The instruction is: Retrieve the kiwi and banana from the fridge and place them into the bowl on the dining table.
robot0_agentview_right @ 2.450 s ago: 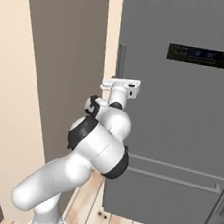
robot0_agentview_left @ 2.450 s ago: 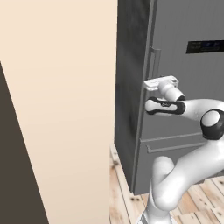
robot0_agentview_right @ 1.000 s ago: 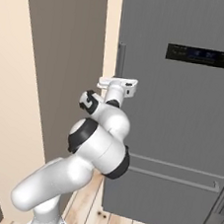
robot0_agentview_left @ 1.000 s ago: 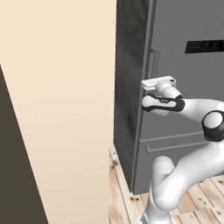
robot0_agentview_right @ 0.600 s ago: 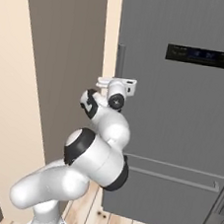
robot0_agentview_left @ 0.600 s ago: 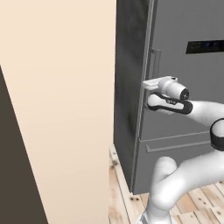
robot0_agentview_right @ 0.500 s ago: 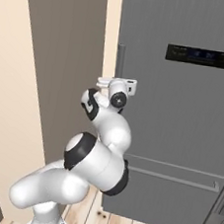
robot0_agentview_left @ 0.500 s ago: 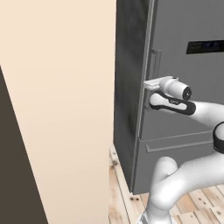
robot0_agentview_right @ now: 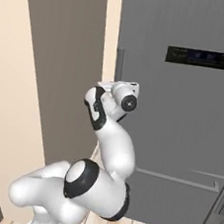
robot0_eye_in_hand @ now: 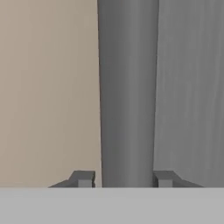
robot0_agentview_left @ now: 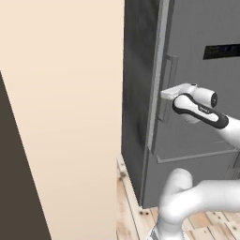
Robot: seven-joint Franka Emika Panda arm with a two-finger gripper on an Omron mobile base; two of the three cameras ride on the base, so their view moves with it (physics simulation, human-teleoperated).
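The tall dark-grey fridge (robot0_agentview_left: 197, 140) (robot0_agentview_right: 179, 147) stands before me with its door slightly open. My gripper (robot0_agentview_left: 164, 93) (robot0_agentview_right: 107, 85) (robot0_eye_in_hand: 123, 178) reaches its long vertical handle (robot0_agentview_left: 168, 70) (robot0_agentview_right: 119, 65) at about mid-height. In the hand view the handle (robot0_eye_in_hand: 127, 109) fills the space between my two fingertips, so the jaws are shut on it. The kiwi and banana are hidden inside the fridge. The bowl and dining table are out of view.
A beige wall panel (robot0_agentview_left: 61, 117) (robot0_agentview_right: 53, 77) stands close on the fridge's left. A black display panel (robot0_agentview_right: 202, 58) sits high on the door, and a drawer seam (robot0_agentview_right: 175, 177) runs lower down. Wooden floor (robot0_agentview_left: 129, 206) shows at the fridge's foot.
The hand has turned at the handle and shifted slightly along it. The forearm and elbow have swung lower. The fridge door has started to open.
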